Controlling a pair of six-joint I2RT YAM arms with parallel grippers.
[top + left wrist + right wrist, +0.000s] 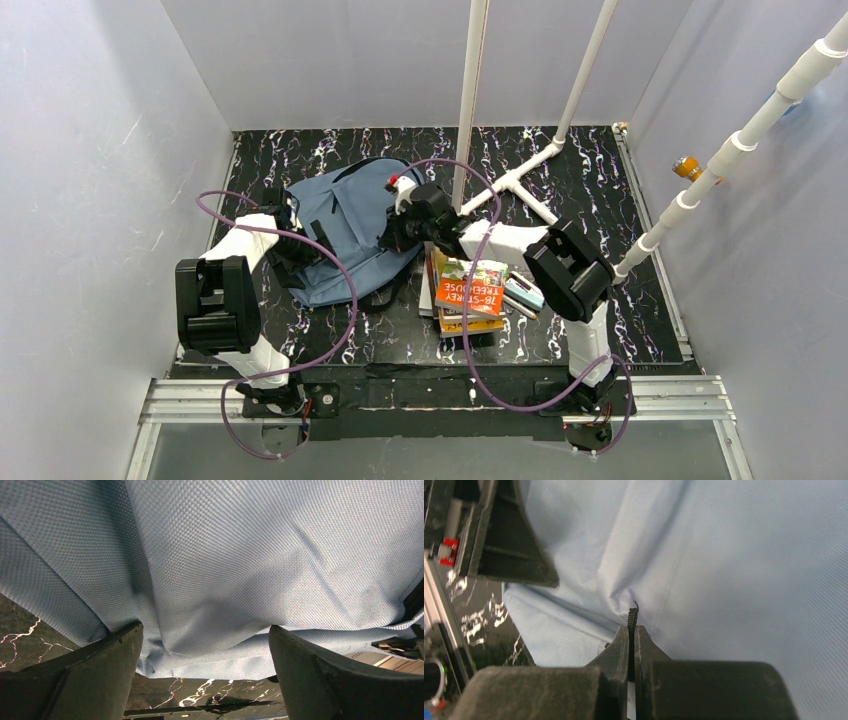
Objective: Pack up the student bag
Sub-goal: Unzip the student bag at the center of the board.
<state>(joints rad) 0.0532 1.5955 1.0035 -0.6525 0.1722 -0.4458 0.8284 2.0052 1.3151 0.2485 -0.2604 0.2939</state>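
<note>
The blue bag (345,225) lies flat on the dark tabletop (580,170), between the two arms. A pile of books (470,290) sits just beside it on the right. I think the books are there to go in, but the bag has to be opened first.

The right claw (631,632) is squeezed shut. It pinches a thin dark bit of the zipper (632,615) that sticks up from a fold in the cloth. It probably holds that bit so it can pull the zipper along and open the bag.

The left claw (206,655) is spread wide. The edge of the bag lies between its two fingers (75,680), but it is not squeezing it. It looks ready to grab the cloth and keep the bag from sliding when the zipper gets pulled.
</note>
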